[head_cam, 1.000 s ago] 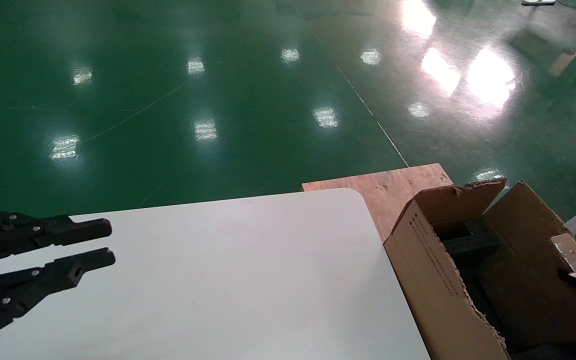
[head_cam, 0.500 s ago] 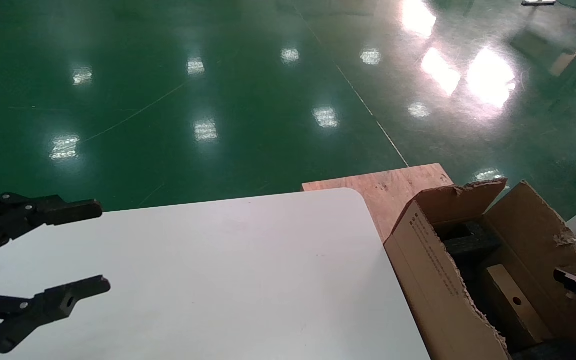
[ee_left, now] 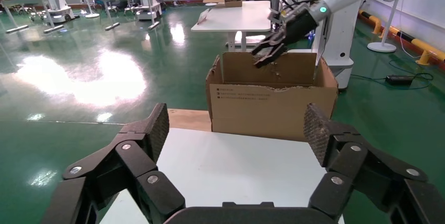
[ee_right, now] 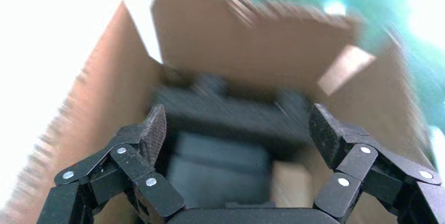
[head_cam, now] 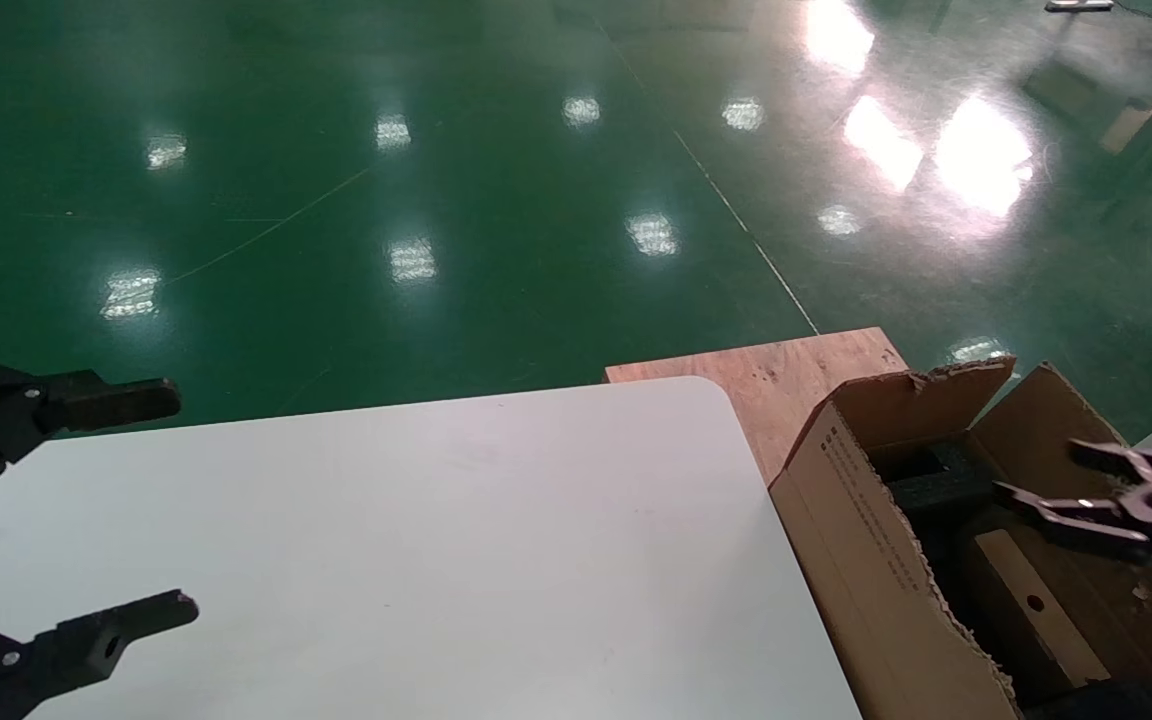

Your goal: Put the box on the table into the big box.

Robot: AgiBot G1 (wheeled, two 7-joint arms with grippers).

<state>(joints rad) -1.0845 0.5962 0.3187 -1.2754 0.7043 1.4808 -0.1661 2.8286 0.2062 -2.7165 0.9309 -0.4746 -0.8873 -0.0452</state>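
Right pincer hangs spread above the big box, whose small print is unreadable.

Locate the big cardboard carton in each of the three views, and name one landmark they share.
Head view: the big box sits at lower right, beside the table's right edge.
Left wrist view: it stands upper centre, beyond the table's far end, printed side facing the camera.
Right wrist view: it fills the picture, seen from above its open top.
Shared landmark: the open right gripper above the carton.
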